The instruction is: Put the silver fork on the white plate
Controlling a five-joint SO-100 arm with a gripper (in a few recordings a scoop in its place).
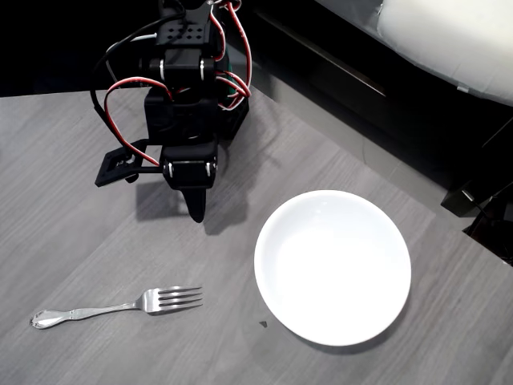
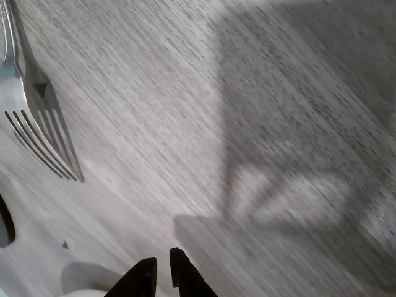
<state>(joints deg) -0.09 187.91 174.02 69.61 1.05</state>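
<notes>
The silver fork point(image 1: 120, 305) lies flat on the grey table at the lower left of the overhead view, its tines pointing right toward the white plate point(image 1: 333, 267). The plate sits empty at the lower right. My black gripper point(image 1: 196, 208) hangs above the table, behind the fork's tines and left of the plate, touching neither. Its fingers are shut with nothing between them. In the wrist view the fork's tines point(image 2: 43, 139) show at the upper left, well away from the gripper point(image 2: 163, 267) at the bottom edge.
The arm's base point(image 1: 188, 88) with red and white wires stands at the table's back. A dark gap and a white cushion point(image 1: 449, 40) lie beyond the table's diagonal right edge. A tiny dark speck point(image 1: 263, 324) sits by the plate's rim.
</notes>
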